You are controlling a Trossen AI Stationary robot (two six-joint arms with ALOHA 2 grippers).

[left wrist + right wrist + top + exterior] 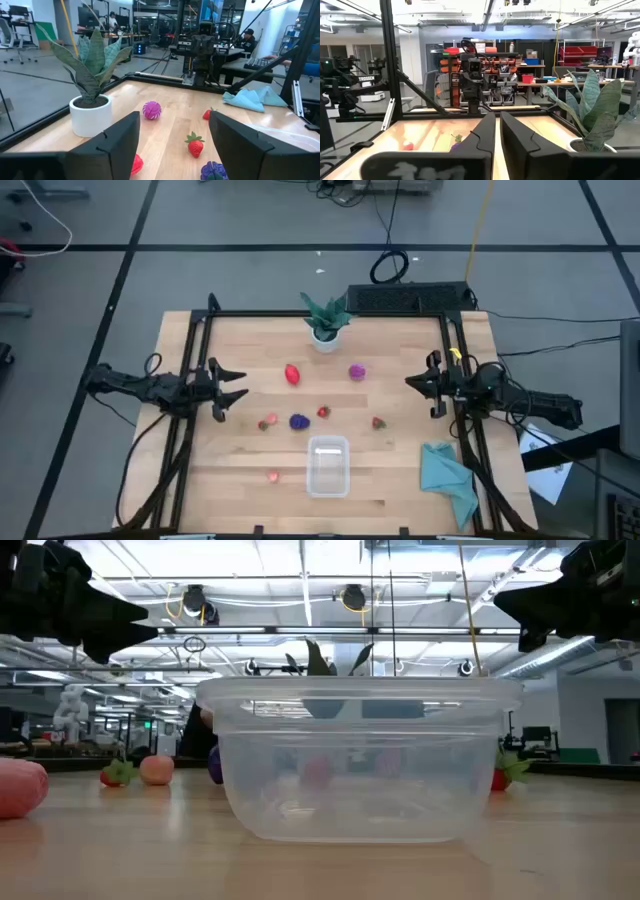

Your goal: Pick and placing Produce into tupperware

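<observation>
- Eight small produce pieces lie loose on the table [200, 480], none yet in the tupperware [328, 466], which sits empty near the front edge at about 6 o'clock from the table's middle.
- Near the tupperware, at its 9 o'clock, is a small pink piece [273, 475]. Past it a row runs across the middle: a strawberry, a pinkish piece [268, 422], a dark purple piece [299, 421], a small red strawberry [323, 412] and another red strawberry [378, 421].
- Farther back lie a red piece [292, 374] and a magenta ball [357, 371], with the potted plant [326, 320] behind them at 12 o'clock.
- Risk: the clear tupperware is light, so I judge a fingertip clipping its rim on a drop could push it or tip it.
- Risk: the pieces are small and rounded, and a slightly off-centre pinch could squirt one away across the wood, perhaps towards the teal cloth [447, 476].
- Left gripper [238, 386] hovers at the table's 9 o'clock edge, level, pointing inward, its fingers parted about halfway and holding nothing.
- Right gripper [410, 381] waits at the 3 o'clock edge, level, its fingers closed together and empty.
</observation>
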